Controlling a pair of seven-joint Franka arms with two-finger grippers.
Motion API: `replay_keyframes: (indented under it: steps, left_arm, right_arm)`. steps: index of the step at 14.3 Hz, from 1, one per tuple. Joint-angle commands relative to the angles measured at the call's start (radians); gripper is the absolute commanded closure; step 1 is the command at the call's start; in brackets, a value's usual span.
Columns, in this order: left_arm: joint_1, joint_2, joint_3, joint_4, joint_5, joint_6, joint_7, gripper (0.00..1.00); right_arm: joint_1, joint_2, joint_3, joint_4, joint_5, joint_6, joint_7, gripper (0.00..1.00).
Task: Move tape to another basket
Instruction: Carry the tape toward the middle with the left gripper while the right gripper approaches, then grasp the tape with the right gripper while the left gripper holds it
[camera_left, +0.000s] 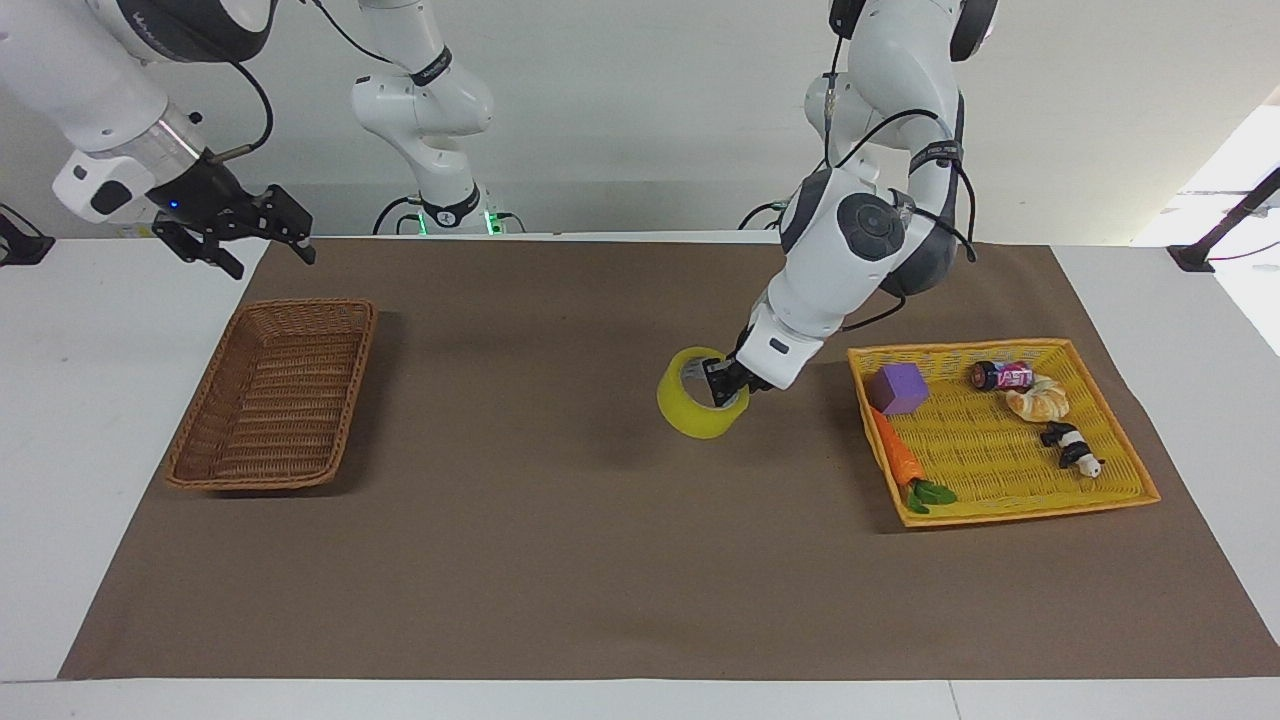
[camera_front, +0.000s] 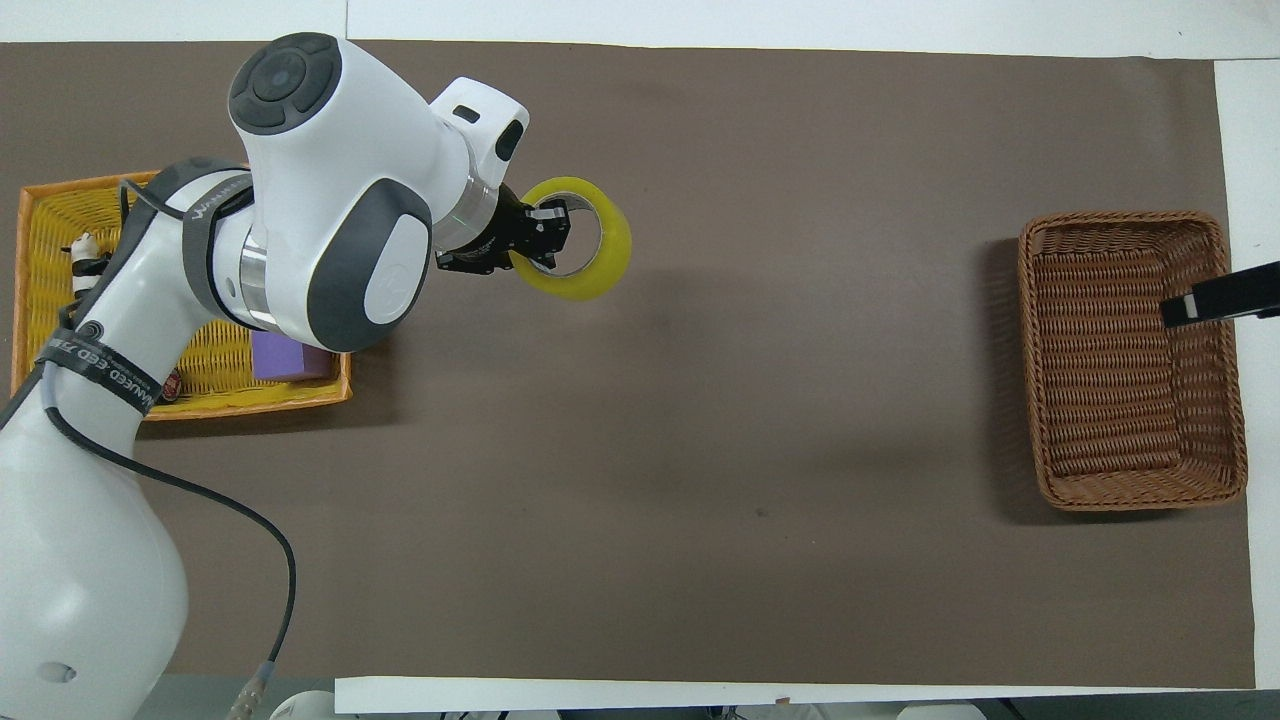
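Over the mat, left claw (camera_left: 724, 385) grips tape (camera_left: 694, 408) rim.

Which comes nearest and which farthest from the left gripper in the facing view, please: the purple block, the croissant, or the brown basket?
From the left gripper, shut on the tape:
1. Purple block, in the yellow basket's corner nearest the gripper.
2. Croissant, deeper in that basket.
3. Brown basket, at the right arm's end.

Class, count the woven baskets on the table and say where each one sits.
2. The dark brown basket sits at the right arm's end of the table, nothing visible in it. The yellow basket sits at the left arm's end, holding several small items. None appears hidden.
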Motion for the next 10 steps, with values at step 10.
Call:
replay_keyframes:
  steps: [10]
  left_arm:
    - [-0.031, -0.029, 0.021, -0.018, -0.014, 0.004, -0.015, 1.0]
  right_arm:
    - [0.166, 0.258, 0.004, -0.126, 0.957, 0.276, -0.122, 0.01]
